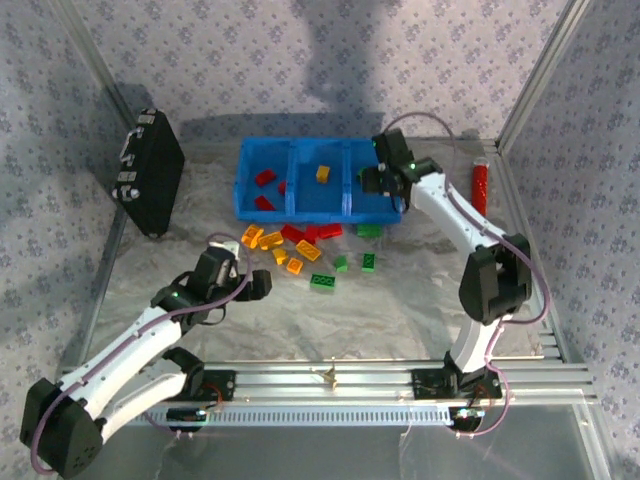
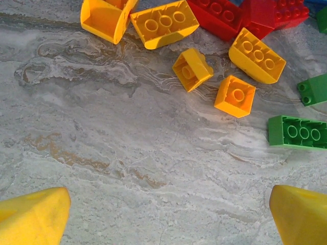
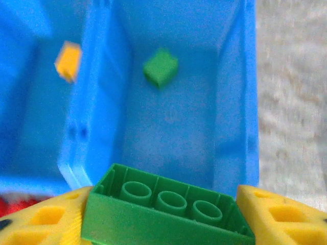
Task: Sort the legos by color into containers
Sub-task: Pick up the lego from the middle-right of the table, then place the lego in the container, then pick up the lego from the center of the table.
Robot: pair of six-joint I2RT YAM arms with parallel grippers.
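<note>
- Two arms work at different ends in the top view. The right fingers (image 1: pixel 375 180) hang over the right-hand compartment of the blue tray (image 1: pixel 300 213). The left fingers (image 1: pixel 252 284) are low over the bench (image 1: pixel 400 300), just beside the loose legos (image 1: pixel 290 250), so the left arm is nearer to this heap.
- From this view I cannot tell how either pair of fingers stands. The right arm hides the floor of its compartment. The left compartment holds red bricks (image 1: pixel 265 178) and the middle one a yellow brick (image 1: pixel 323 173).
- Left wrist view: the left fingers (image 2: pixel 301 214) are spread wide with bare bench between them.
  - The legos lie ahead of them, toward the top of the picture.
  - A small yellow block (image 2: pixel 235 96) is the nearest, a little to the right of the middle.
  - A long green piece (image 2: pixel 298 131) lies across the view, cut off by the right edge.
  - The red pieces (image 2: pixel 219 15) are cut off at the top.
- Right wrist view: the right fingers (image 3: pixel 281 214) pinch a green brick (image 3: pixel 163 209).
  - Its long axis runs from one finger to the other, and three rings face the camera.
  - Below it is the compartment with a small green cube (image 3: pixel 160 67).
  - I judge that opening is all the drop needs.
  - This picture is blurred, and the height above the floor is hard to make out.
</note>
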